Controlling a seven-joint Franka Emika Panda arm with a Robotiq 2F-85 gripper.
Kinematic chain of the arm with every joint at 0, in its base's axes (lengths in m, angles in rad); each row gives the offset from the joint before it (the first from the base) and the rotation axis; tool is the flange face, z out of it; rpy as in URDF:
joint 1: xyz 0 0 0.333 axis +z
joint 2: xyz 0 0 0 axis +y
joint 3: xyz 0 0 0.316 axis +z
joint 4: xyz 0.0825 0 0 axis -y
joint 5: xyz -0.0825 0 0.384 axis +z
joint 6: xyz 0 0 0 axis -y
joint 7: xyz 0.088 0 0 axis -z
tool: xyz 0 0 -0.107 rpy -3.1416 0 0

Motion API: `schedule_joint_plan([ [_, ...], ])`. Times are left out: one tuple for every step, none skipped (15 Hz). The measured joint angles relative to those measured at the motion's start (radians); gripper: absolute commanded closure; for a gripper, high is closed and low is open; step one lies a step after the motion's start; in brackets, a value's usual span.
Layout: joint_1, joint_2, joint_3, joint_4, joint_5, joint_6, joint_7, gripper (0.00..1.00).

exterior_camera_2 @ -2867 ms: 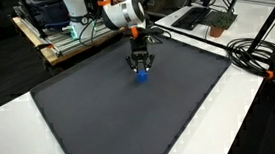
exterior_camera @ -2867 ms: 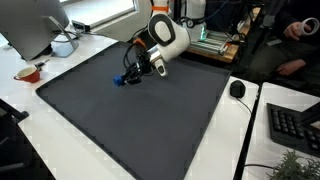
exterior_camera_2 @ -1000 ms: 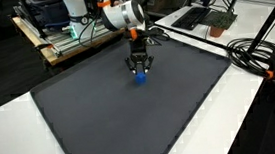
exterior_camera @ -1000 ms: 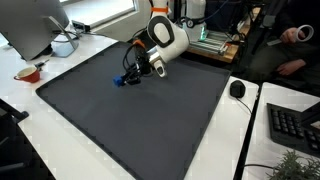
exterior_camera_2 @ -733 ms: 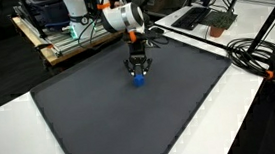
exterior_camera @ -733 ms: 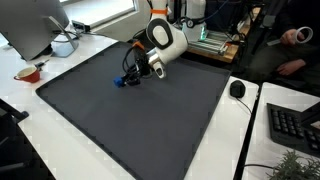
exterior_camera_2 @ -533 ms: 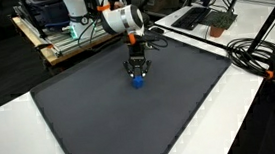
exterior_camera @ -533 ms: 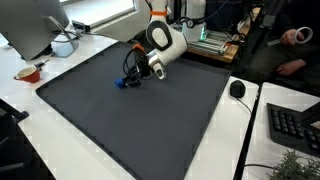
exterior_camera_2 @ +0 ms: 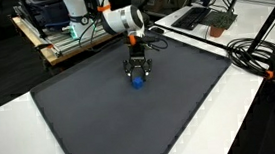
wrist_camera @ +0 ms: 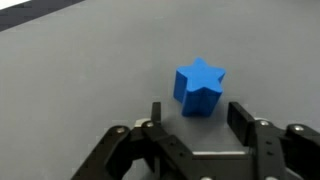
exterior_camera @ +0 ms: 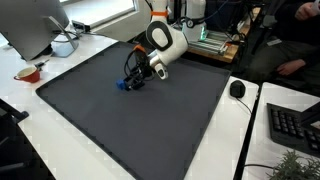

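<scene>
A blue star-shaped block point(wrist_camera: 200, 87) rests on the dark grey mat point(wrist_camera: 80, 70). In the wrist view my gripper point(wrist_camera: 198, 116) is open, with its two black fingers point(wrist_camera: 241, 120) standing apart on either side of the block's near end, a gap showing on each side. Nothing is held. Both exterior views show the arm reaching down near the mat's far side, with the gripper point(exterior_camera: 133, 82) point(exterior_camera_2: 136, 74) right behind the block point(exterior_camera: 121, 84) point(exterior_camera_2: 136, 83).
The mat point(exterior_camera: 130, 130) covers most of a white table. A monitor point(exterior_camera: 35, 25), a white object point(exterior_camera: 63, 45) and a red cup point(exterior_camera: 28, 73) stand at one side; a mouse point(exterior_camera: 237, 88) and keyboard point(exterior_camera: 295, 125) at another. Cables point(exterior_camera_2: 254, 52) lie beside the mat.
The jaws were shut on the blue block and have now opened, leaving it on the mat. The arm has shifted only slightly.
</scene>
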Motion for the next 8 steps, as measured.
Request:
schedule_joint_plan([
  [0.005, -0.017, 0.005, -0.013, 0.0, 0.006, 0.0, 0.0],
  [0.011, -0.04, 0.012, -0.033, 0.0, 0.019, 0.0, 0.0],
  [0.016, -0.072, 0.021, -0.059, -0.001, 0.036, 0.0, 0.0],
  [0.021, -0.112, 0.03, -0.09, -0.004, 0.053, 0.0, 0.0],
  [0.029, -0.158, 0.039, -0.126, -0.005, 0.061, 0.001, 0.0],
  [0.036, -0.206, 0.046, -0.161, -0.011, 0.063, 0.004, 0.0],
  [0.042, -0.257, 0.054, -0.194, -0.026, 0.068, 0.013, 0.0],
  [0.046, -0.304, 0.062, -0.221, -0.059, 0.081, 0.031, 0.0],
])
